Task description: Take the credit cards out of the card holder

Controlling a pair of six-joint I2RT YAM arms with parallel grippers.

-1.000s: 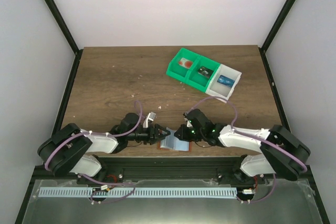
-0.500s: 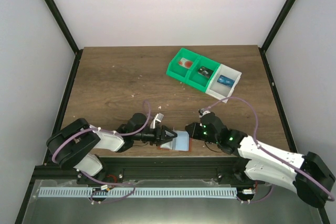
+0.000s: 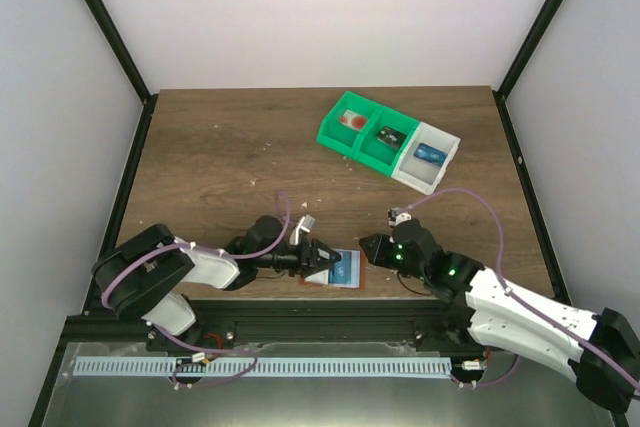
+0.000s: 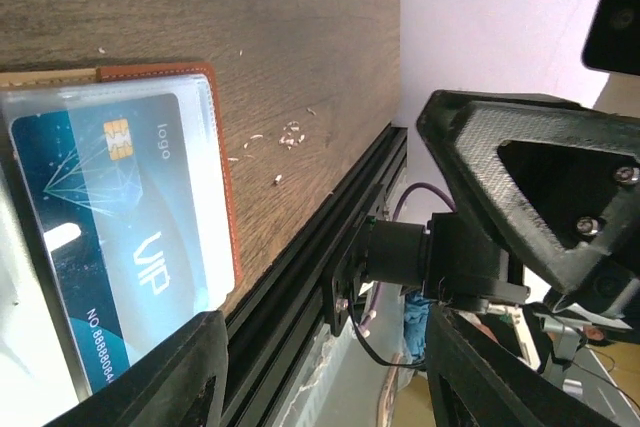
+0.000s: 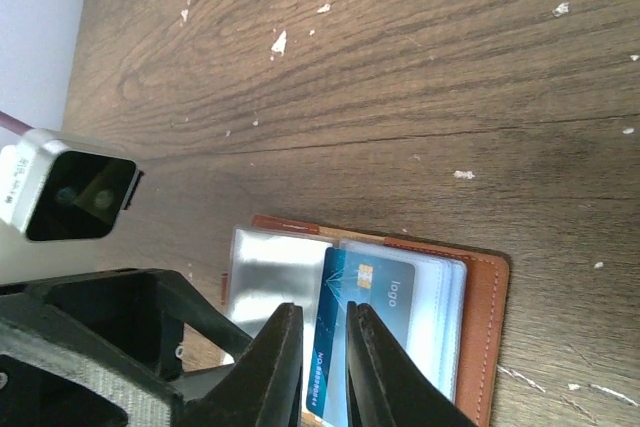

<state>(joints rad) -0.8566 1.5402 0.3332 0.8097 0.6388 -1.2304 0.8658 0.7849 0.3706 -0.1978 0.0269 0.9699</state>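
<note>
Top view: card holder [image 3: 330,277] lies open on wooden table [image 3: 220,167] near front edge, between both arms. Left gripper [image 3: 322,258] tip over holder's left side. Right gripper [image 3: 370,249] just beside holder's right edge. Green-and-white tray [image 3: 388,143] well apart, far right.

Left wrist: claw spread wide, nothing between jaws. Blue VIP card [image 4: 110,237] sits under holder's clear sleeve.

Right wrist: claw almost closed, narrow gap. Card lies skewed on holder, seen through gap; contact cannot be told.

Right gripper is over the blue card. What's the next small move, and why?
Probably lower the right gripper a little and close on the blue card: its jaws stand narrowly apart over the card's end, which sits in the card holder.
</note>
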